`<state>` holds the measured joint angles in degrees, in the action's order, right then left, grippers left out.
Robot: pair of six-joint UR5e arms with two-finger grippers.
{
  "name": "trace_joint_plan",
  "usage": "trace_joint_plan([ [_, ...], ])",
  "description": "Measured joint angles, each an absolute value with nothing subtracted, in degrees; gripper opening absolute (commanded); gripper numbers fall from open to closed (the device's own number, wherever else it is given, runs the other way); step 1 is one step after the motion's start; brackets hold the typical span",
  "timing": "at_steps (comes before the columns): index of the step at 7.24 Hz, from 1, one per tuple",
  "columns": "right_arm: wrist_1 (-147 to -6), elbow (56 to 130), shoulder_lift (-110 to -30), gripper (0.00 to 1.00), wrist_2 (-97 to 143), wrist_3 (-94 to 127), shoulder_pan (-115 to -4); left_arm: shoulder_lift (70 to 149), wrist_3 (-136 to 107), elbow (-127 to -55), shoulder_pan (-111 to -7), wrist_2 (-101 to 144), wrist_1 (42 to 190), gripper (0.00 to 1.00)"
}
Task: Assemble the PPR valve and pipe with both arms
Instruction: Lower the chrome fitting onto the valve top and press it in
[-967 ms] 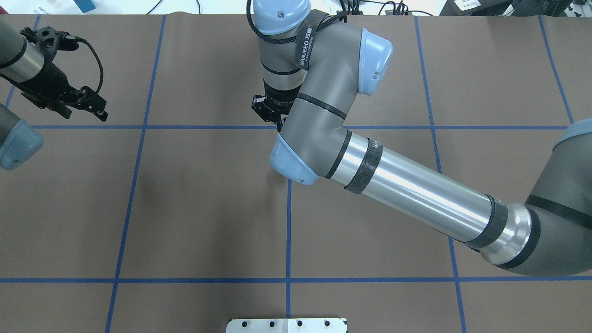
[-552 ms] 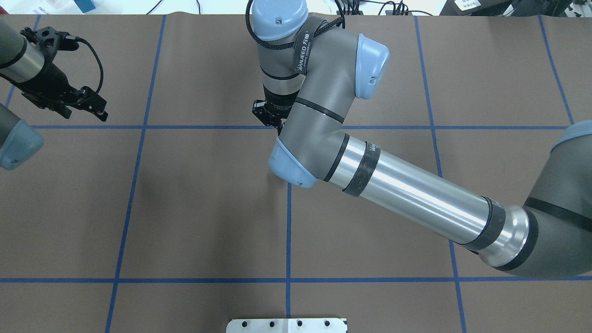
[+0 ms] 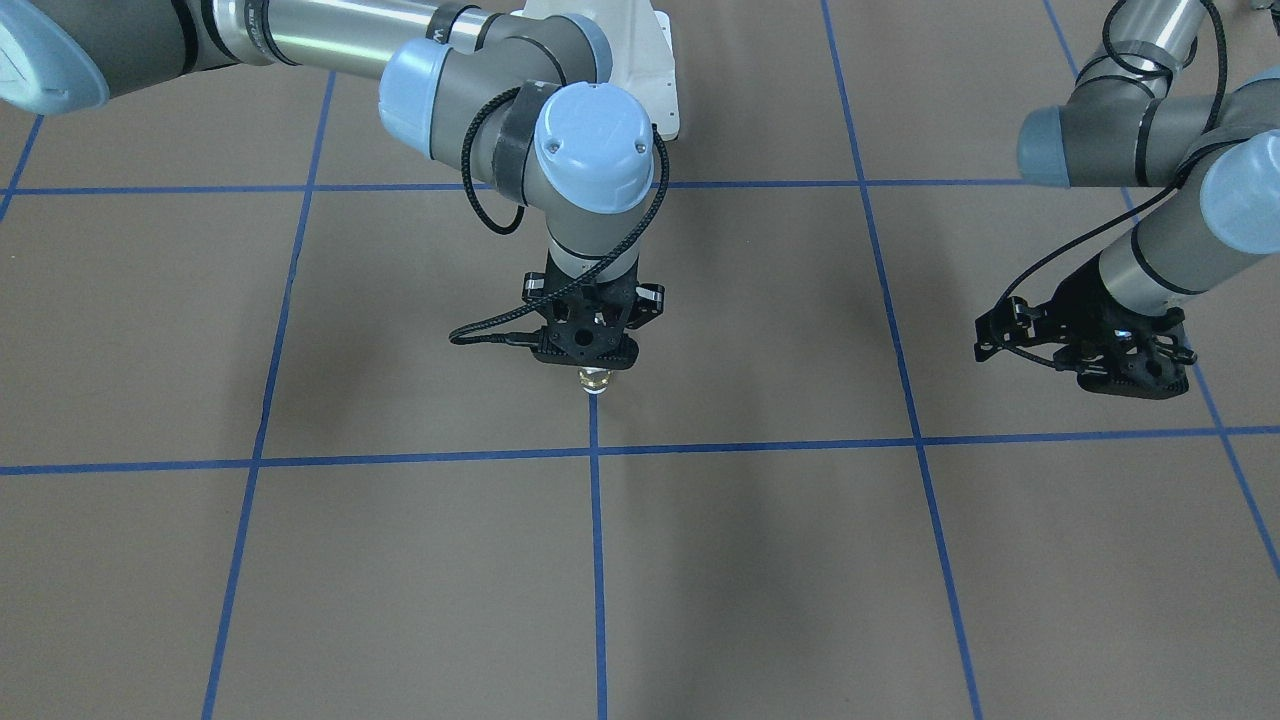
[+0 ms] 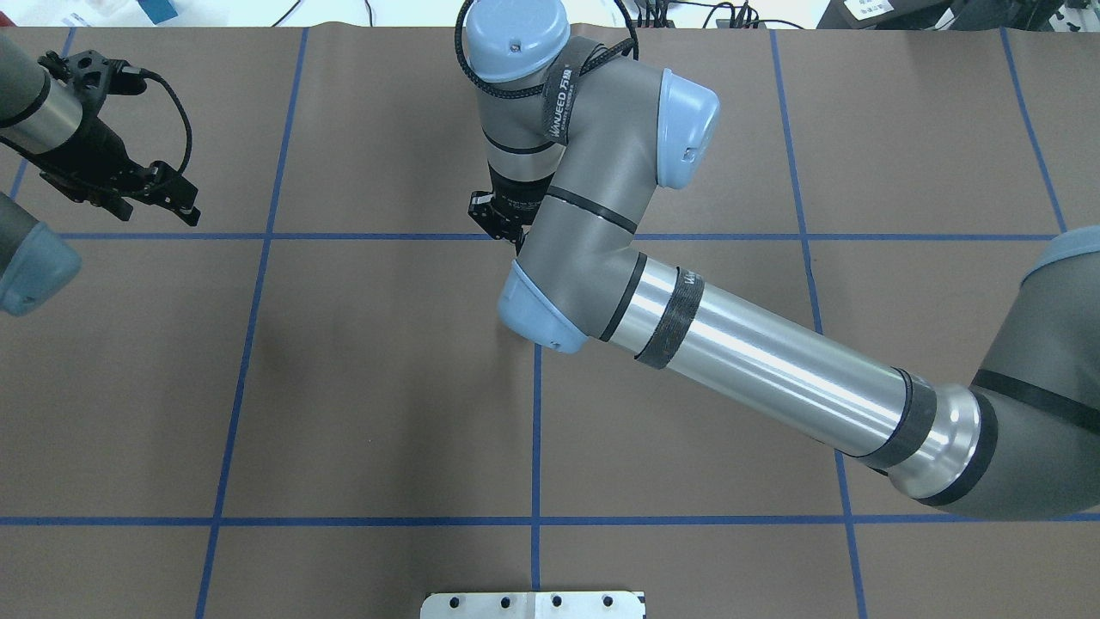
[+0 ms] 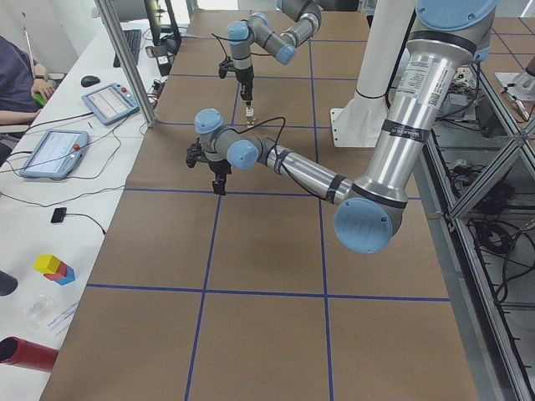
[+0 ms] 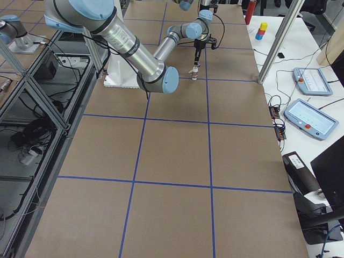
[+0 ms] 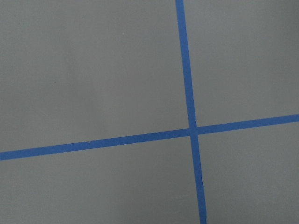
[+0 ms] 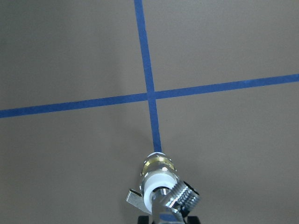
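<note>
Under the right claw [image 3: 594, 362], mid-bench, you have both pieces on one upright axis. The pipe [image 8: 183, 198] is on top. The valve [image 8: 158, 173] is below it, brass band and white rings showing. The stack's lower end meets the tape line [image 8: 155, 126] on the robot's side of the cross [image 8: 149, 95]. You cannot tell whether it touches the bench [image 3: 760, 560] or hangs just clear.

The right claw points straight down. From its wrist view it looks clenched on the pipe, though the fingers are mostly out of frame. The stack runs straight down from the claw along the claw's own line. The lever [image 8: 133, 198] juts out sideways from it.

The left claw [image 4: 161, 211] has its fingers spread and nothing between them. Its wrist view gives only bare bench and tape. It hangs well apart from the stack, off to the robot's left, at about the same depth of bench. From it the stack lies to the right, along the crosswise tape.

My read:
- The right arm is far the nearer, sitting on the work itself.
- How far the joint is seated cannot be told from these views.
- If you want the left claw to steady the valve, bring it toward the robot's right and low.
- Close its fingers across the upright axis, beneath the right claw.
- Room there looks tight, so mind the lever.
</note>
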<state>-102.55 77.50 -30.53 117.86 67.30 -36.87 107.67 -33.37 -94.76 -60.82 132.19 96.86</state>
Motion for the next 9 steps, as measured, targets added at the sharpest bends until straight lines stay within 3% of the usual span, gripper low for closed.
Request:
trace_joint_plan([
  [9,-102.4,76.7,-30.6,0.00,117.8,67.1,-36.3,107.7,-33.3,-94.2,-60.8,132.2,96.9,1.00],
])
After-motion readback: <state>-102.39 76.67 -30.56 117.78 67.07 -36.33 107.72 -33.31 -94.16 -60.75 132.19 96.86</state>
